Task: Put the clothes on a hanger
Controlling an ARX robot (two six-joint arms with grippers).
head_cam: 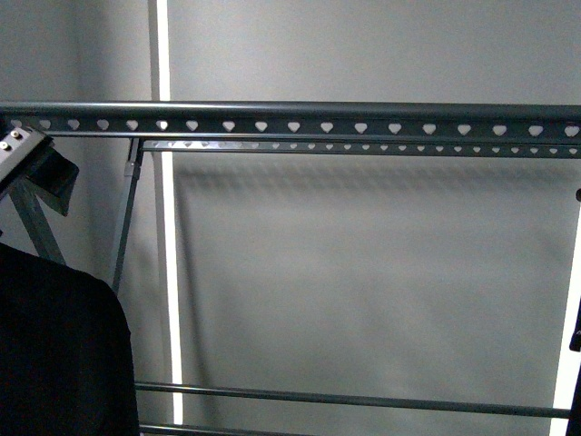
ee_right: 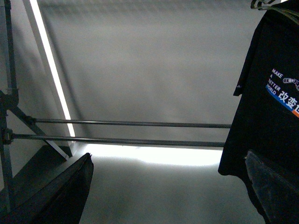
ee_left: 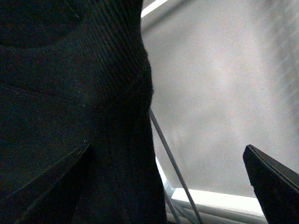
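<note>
The black T-shirt [ee_right: 264,98] hangs down at one side of the right wrist view, its white MAKE A BETTER WORLD print and blue-and-orange bar showing. Its top is cut off by the frame edge. My right gripper [ee_right: 168,191] is open and empty, with one finger [ee_right: 275,186] in front of the shirt's lower hem. Black ribbed fabric [ee_left: 70,93] fills half of the left wrist view. My left gripper [ee_left: 168,186] is open, one finger [ee_left: 275,186] clear of the cloth, the other lost against it. The rack's top rail [head_cam: 290,118] with heart-shaped holes crosses the front view.
Black cloth [head_cam: 54,354] bulges at the front view's lower left, below part of my left arm [head_cam: 32,168]. Two thin lower bars [ee_right: 131,123] run across behind the right gripper, and also show in the front view [head_cam: 363,400]. A slanted leg [head_cam: 127,218] stands left. A grey wall lies behind.
</note>
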